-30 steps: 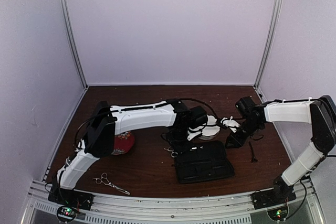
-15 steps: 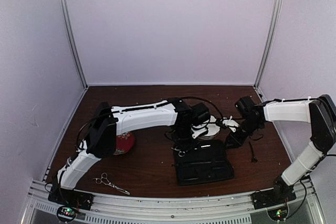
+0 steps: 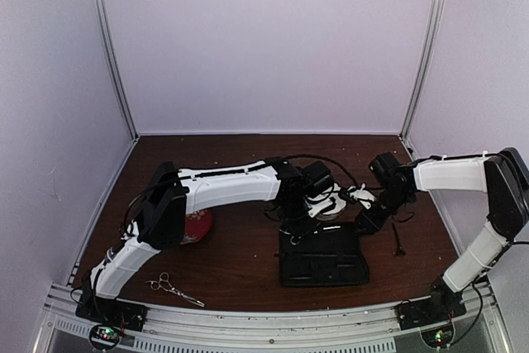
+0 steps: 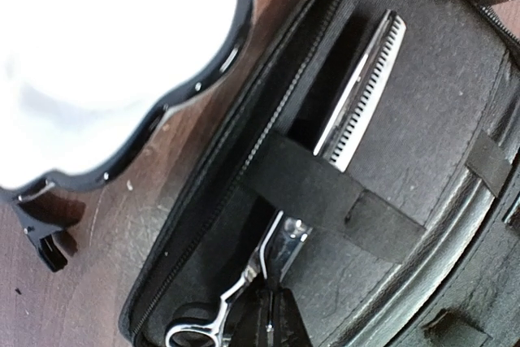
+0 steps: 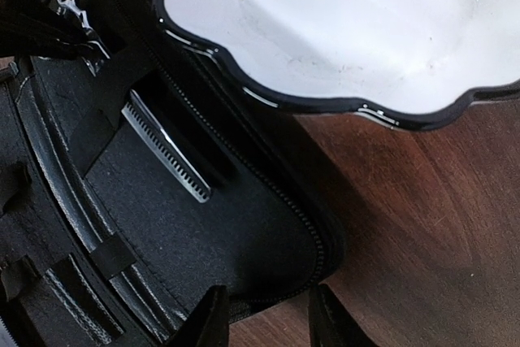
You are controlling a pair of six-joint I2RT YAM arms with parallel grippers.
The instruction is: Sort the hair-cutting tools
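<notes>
One scissors (image 4: 341, 111) (strapped) in left gripper (image 4: 272, 318)

Shiny metal scissors (image 4: 357, 95) in matt cloth-lined case (image 4: 431, 119); glossy plate (image 5: 341, 30).

Thinning scissors (image 4: 357, 95): midsection hidden under the case's elastic strap (image 4: 325, 197); finger rings cut off by the left wrist view's lower edge. Red plate (image 3: 197, 225): mostly hidden behind the left arm. Black stick (image 3: 397, 241): too small to identify.

left tool (image 3: 296, 233) at far-left corner of open black case (image 3: 322, 258) | right tool (image 3: 369, 219) at its far-right corner | scissors (image 3: 174, 288) lie near-left on table (image 3: 240, 266) | red plate (image 3: 197, 226) under left arm
</notes>
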